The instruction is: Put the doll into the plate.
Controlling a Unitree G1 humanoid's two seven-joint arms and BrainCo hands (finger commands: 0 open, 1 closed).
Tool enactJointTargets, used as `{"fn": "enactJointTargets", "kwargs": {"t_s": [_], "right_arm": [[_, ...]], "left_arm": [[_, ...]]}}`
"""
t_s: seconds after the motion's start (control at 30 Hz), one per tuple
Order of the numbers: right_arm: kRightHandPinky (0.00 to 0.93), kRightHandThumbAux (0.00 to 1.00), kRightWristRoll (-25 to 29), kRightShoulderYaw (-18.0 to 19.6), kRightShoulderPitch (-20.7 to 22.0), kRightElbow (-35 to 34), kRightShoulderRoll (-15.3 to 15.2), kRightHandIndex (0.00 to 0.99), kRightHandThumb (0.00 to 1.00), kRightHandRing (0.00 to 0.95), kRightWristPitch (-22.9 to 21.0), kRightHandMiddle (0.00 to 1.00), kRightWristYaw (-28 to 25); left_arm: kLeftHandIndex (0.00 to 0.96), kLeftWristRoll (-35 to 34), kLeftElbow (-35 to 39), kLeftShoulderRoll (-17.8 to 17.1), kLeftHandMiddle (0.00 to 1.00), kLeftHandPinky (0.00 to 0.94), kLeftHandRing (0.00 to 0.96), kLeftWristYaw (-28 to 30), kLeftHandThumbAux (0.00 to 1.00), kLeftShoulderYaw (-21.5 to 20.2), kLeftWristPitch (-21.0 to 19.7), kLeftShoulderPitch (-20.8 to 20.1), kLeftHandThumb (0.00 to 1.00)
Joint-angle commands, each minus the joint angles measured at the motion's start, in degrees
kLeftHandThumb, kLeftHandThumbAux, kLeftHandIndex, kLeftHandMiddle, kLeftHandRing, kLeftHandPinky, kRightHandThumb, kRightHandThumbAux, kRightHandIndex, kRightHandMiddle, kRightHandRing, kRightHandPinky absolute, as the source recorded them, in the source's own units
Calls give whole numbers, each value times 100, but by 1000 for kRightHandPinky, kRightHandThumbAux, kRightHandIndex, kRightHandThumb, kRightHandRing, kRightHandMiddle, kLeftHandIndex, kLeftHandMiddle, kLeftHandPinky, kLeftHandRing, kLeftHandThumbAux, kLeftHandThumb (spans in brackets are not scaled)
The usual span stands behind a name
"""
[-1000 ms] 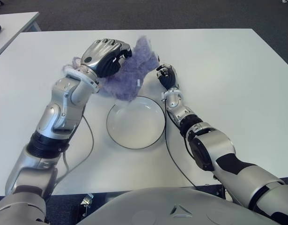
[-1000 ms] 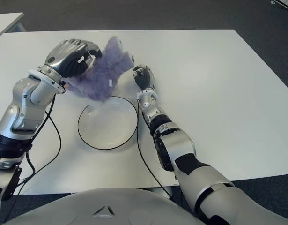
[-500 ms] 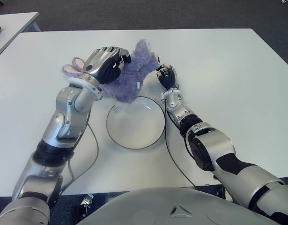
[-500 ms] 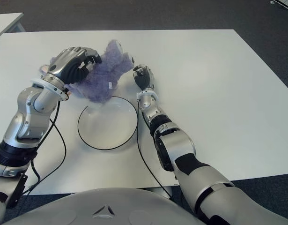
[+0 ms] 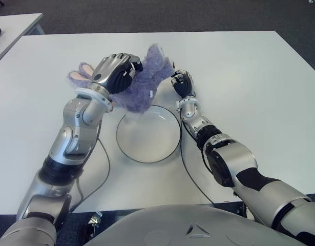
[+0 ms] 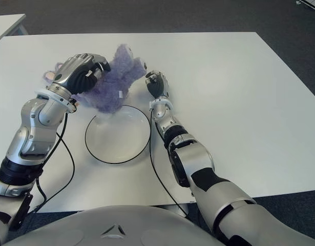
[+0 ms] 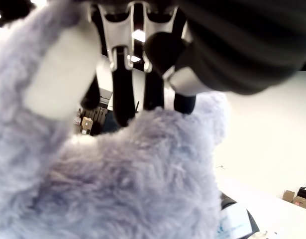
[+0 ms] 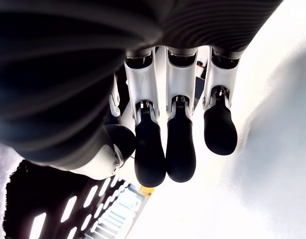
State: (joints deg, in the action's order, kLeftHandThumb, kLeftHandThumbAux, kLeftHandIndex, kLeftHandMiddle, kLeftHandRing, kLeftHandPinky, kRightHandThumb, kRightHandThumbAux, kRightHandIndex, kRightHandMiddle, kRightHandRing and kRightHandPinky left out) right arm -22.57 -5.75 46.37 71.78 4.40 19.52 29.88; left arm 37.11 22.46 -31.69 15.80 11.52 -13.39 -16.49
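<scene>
A fluffy purple doll [image 5: 144, 84] hangs at the far rim of the white plate [image 5: 148, 134], its lower end just over that rim. My left hand [image 5: 113, 72] is shut on the doll from its left side; the left wrist view is filled with purple fur [image 7: 143, 189] under the curled fingers [image 7: 118, 74]. The doll's pink-lined ears [image 5: 80, 74] stick out to the left of the hand. My right hand [image 5: 182, 84] shows just right of the doll, beside the plate's far right rim, fingers curled with nothing in them.
The white table [image 5: 249, 77] spreads wide to the right and far side. A black cable [image 5: 190, 177] runs along the plate's right side toward the near edge. Another table's corner [image 5: 14, 25] shows at the far left.
My left arm has lowered and drawn nearer, bringing the doll down a little toward the plate's far rim. The doll's ears have come into view. The right hand has stayed put.
</scene>
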Motion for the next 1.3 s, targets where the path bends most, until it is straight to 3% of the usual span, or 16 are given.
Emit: {"fn": "enactJointTargets", "kwargs": {"t_s": [0.03,0.13,0.27,0.33,0.37,0.63,0.67,0.73,0.8,0.97,1.07,1.3], "right_arm": [[869,733,-34,-40,-904,779,692,412,705,859,-656,817,-227],[866,733,-24,-31,-917,783,691,411,704,858,-674,816,-265],[871,733,14,20,-930,782,699,411,704,860,-645,813,-256],[866,733,20,28,-932,782,703,411,704,858,-634,812,-262],[865,733,22,32,-933,782,705,411,704,857,-631,812,-263],[871,733,55,85,-956,782,723,412,706,860,-614,811,-230],[862,733,71,102,-958,783,729,412,707,854,-618,805,-251],[859,733,102,134,-953,784,738,411,705,851,-638,801,-320],[857,734,134,171,-943,783,748,411,705,850,-633,800,-358],[858,734,206,283,-934,775,773,411,705,846,-579,792,-381],[859,734,210,315,-937,774,776,411,705,847,-579,792,-397],[864,733,180,313,-938,779,780,412,707,853,-631,798,-422]], "left_arm": [[752,-33,-193,36,828,797,833,22,637,-61,99,187,913],[751,-47,-298,41,828,802,834,-110,639,-104,257,181,911],[752,-60,-616,-18,829,820,836,-554,642,-212,849,144,912],[479,-19,-778,-93,783,721,788,-753,683,-244,1164,117,762],[445,0,-838,-118,761,683,761,-823,685,-256,1281,109,741],[414,225,-1243,-261,690,609,678,-1284,689,-302,1911,63,705],[232,286,-1299,-289,614,569,626,-1351,472,-294,1974,59,578],[132,407,-1410,-342,535,536,575,-1463,394,-275,2083,45,468],[111,511,-1489,-399,513,527,561,-1512,380,-252,2164,24,443],[13,772,-1649,-582,347,437,430,-1493,317,-183,2354,-75,293],[0,876,-1717,-630,318,416,402,-1534,308,-176,2462,-105,262],[0,1011,-1833,-653,226,269,284,-1644,296,-204,2613,-141,210]]}}
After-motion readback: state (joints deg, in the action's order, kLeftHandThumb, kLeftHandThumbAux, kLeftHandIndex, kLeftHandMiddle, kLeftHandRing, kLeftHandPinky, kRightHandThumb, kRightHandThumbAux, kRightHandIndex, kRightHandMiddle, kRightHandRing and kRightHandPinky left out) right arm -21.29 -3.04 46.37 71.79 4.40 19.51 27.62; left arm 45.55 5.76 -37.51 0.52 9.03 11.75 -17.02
